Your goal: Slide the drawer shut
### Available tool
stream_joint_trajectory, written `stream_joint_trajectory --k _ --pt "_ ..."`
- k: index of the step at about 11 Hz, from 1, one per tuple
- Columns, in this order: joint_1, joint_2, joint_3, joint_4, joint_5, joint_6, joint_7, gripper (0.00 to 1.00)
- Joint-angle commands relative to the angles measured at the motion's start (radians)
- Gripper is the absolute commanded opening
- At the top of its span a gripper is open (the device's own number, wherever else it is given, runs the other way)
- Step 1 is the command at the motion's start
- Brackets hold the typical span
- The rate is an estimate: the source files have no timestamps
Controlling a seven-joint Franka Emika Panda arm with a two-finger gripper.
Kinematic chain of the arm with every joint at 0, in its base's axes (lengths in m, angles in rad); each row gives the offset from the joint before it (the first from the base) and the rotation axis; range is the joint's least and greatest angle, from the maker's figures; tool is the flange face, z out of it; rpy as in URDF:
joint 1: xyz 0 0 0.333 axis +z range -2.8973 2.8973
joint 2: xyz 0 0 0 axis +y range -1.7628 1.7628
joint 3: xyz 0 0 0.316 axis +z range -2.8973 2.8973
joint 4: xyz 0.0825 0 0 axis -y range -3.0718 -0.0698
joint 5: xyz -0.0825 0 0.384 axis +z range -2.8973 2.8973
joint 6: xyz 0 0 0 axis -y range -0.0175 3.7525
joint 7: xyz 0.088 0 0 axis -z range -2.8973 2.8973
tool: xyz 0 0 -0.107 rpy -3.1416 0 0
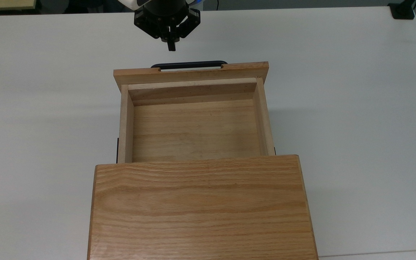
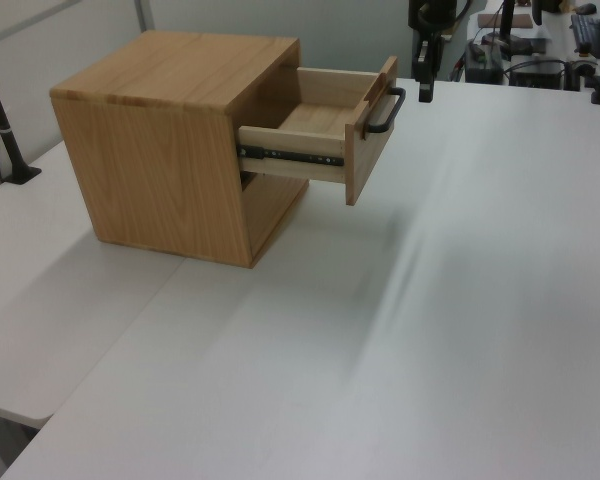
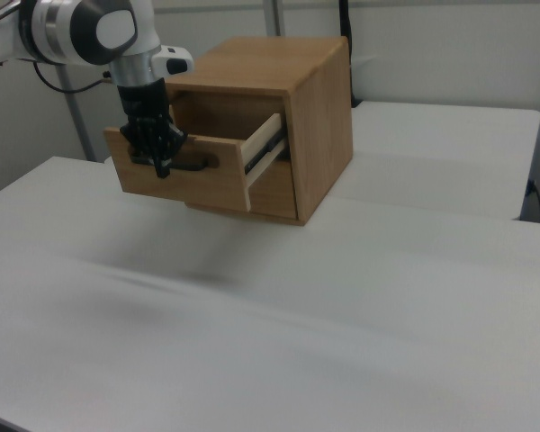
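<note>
The gripper (image 1: pixel 171 47) hangs fingers-down above the white table (image 1: pixel 338 90), apart from the black bar handle (image 1: pixel 189 65), a little toward the top view's upper left of it. Its fingers look pressed together around nothing, though the tip is small, so that is a cautious reading. The drawer (image 1: pixel 193 126) stands pulled well out of the oak cabinet (image 1: pixel 200 206) on dark side rails (image 2: pixel 290 155); its light wooden tray holds nothing
</note>
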Motion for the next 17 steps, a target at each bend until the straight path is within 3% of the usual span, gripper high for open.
stream_joint_trajectory --k 1,5,11,12,13,17 --pt "0.003 0.024 -0.008 0.038 0.017 -0.036 -0.036 0.00" --pt "0.015 0.141 0.005 0.105 0.023 0.051 -0.010 0.00" --pt "0.031 0.224 0.002 0.113 0.012 0.561 0.263 0.00" --pt "0.032 0.230 -0.002 0.111 0.000 0.574 0.265 0.00" --pt "0.029 0.218 -0.005 0.105 -0.025 0.550 0.259 0.00" --pt "0.012 0.091 -0.004 0.085 -0.017 0.096 0.063 0.00"
